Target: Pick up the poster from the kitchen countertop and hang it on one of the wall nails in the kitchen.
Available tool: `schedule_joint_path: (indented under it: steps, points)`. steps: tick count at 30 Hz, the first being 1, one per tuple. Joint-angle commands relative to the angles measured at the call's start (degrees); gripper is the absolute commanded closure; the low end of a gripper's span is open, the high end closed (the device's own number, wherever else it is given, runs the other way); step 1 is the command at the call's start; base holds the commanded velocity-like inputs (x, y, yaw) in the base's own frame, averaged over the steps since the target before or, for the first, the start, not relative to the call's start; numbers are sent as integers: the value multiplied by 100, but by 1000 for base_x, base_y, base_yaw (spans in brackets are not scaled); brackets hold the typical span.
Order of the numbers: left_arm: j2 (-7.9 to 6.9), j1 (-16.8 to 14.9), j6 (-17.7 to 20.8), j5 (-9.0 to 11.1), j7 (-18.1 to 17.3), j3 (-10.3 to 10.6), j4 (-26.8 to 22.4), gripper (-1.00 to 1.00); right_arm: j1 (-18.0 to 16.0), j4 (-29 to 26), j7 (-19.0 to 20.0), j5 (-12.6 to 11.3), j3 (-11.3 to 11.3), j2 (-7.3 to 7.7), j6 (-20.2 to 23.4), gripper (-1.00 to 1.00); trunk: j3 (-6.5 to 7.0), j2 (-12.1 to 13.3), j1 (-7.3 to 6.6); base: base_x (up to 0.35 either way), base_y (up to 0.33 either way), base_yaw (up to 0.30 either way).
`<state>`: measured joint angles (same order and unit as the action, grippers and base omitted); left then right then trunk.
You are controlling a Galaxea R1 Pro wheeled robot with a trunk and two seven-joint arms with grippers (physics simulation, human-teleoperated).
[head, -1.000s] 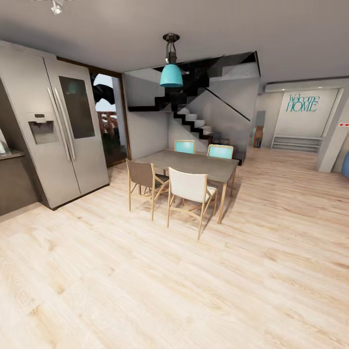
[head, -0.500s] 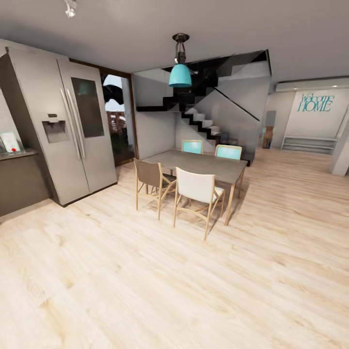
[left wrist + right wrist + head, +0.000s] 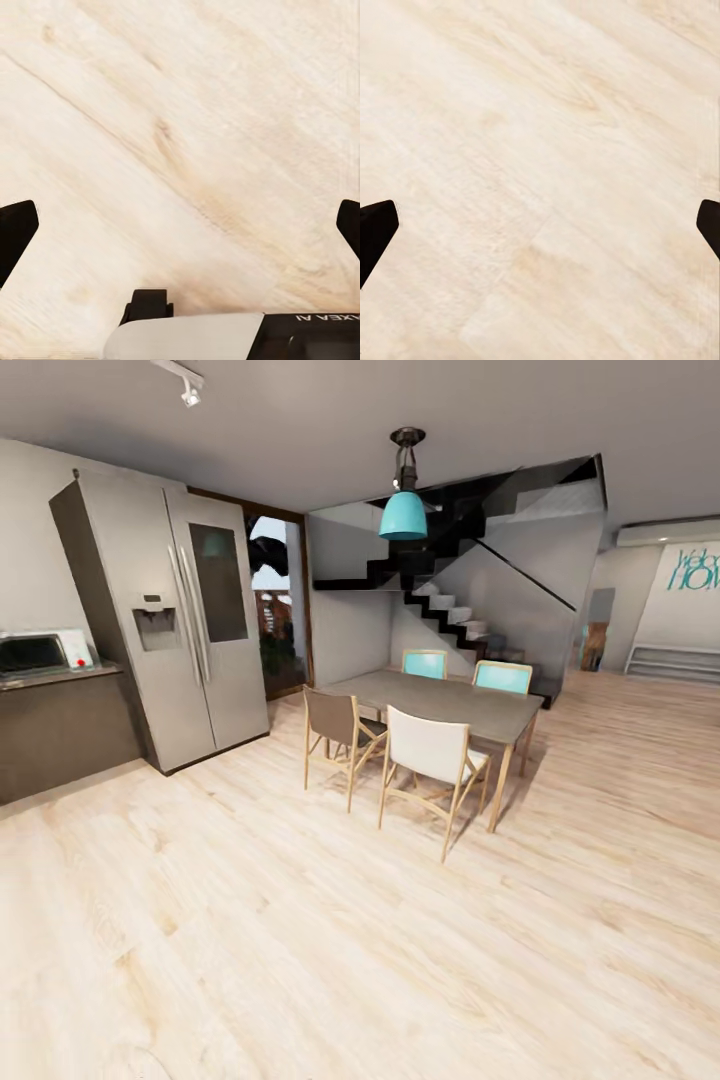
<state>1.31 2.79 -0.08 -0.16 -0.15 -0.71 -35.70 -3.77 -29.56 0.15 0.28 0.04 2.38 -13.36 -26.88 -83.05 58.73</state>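
Note:
The poster is out of view. At the far left of the head view a stretch of the dark kitchen countertop (image 3: 60, 676) runs up to the silver double-door fridge (image 3: 175, 625), with a white microwave (image 3: 32, 654) standing on it. In the left wrist view my left gripper (image 3: 180, 225) is open, its black fingertips (image 3: 15, 232) far apart over bare plank floor. My right gripper (image 3: 540, 225) is open too, and its fingertips (image 3: 375, 229) frame nothing but floor.
A grey dining table (image 3: 440, 700) with several chairs (image 3: 430, 760) stands mid-room under a teal pendant lamp (image 3: 404, 515). Behind it rises a black staircase (image 3: 450, 610). Between the fridge and the stair wall is a dark doorway (image 3: 278, 605). Light wood floor (image 3: 300, 940) spreads wide in front.
The camera has swung left, so the fridge, table and stairs sit further right in the picture. More of the countertop and microwave has come into view at the left.

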Motion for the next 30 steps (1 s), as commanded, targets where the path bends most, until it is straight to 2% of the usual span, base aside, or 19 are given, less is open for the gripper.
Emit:
schedule_joint_path:
  steps: [1, 12, 30]
  points:
    - [2, 2, -1, -2, 0, -8, -8, -100, -4, 3, 0, 4, 1, 1, -19, -100, -5, -3, 0, 0, -21, 280]
    - [-80, 2, -1, -2, 6, -16, -14, -100, -5, 3, -22, 7, 5, -11, -26, -100, -5, -3, 0, 0, -4, 289]
    - [-118, 2, -1, -2, 7, -16, -12, -100, -5, 3, -24, 15, 13, -18, -35, -100, -5, -3, 0, 0, 0, 291]
